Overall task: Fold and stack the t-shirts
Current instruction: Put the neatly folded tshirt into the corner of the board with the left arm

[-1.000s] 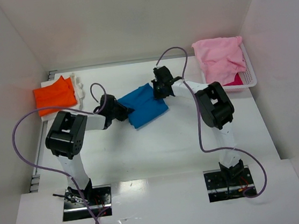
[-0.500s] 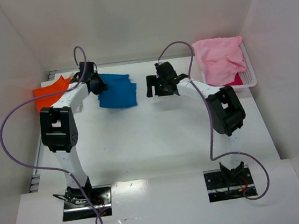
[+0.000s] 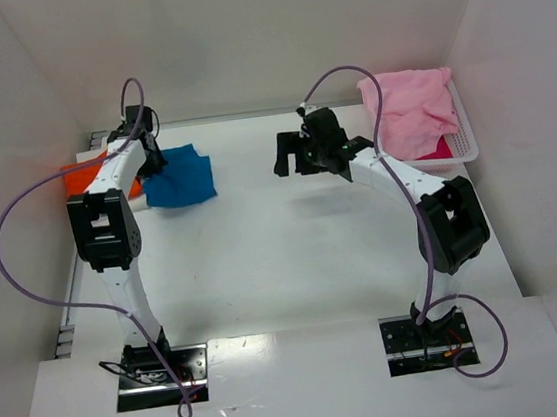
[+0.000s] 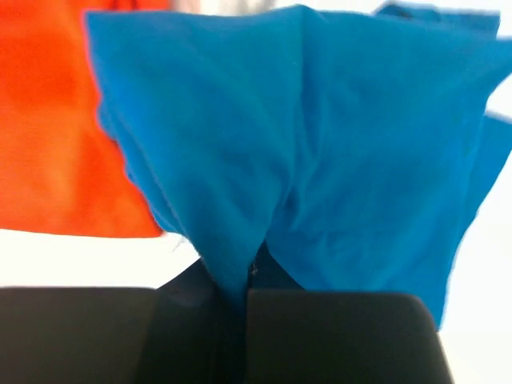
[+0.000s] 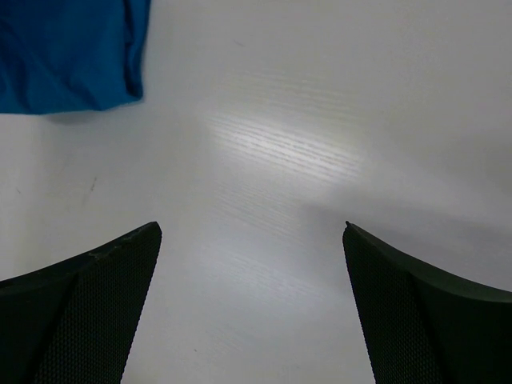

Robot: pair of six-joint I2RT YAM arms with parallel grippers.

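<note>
Left gripper (image 4: 248,276) is clenched on a pinch of the bright blue t-shirt (image 4: 320,144), with the cloth fanning out from between the jaws in loose pleats. In the top view this gripper (image 3: 150,155) sits at the upper left, and the blue t-shirt (image 3: 179,176) trails to its right, just beside the orange t-shirt (image 3: 82,177), which the arm partly hides. The blue cloth touches the table (image 3: 284,258).

The right gripper (image 3: 287,154) stands released with its jaws wide over bare table at upper centre. It holds nothing and is well apart from the blue cloth, which shows only in the upper left corner of the right wrist view (image 5: 64,56).

The main risk is the single bunched hold. With no second support the fold may sag open, so the shirt could land crumpled or half off the orange one. Dragging it across could also rumple the orange t-shirt underneath. The pale pink t-shirt (image 3: 408,108) lies heaped in the white basket (image 3: 470,153) at upper right, not yet folded.
</note>
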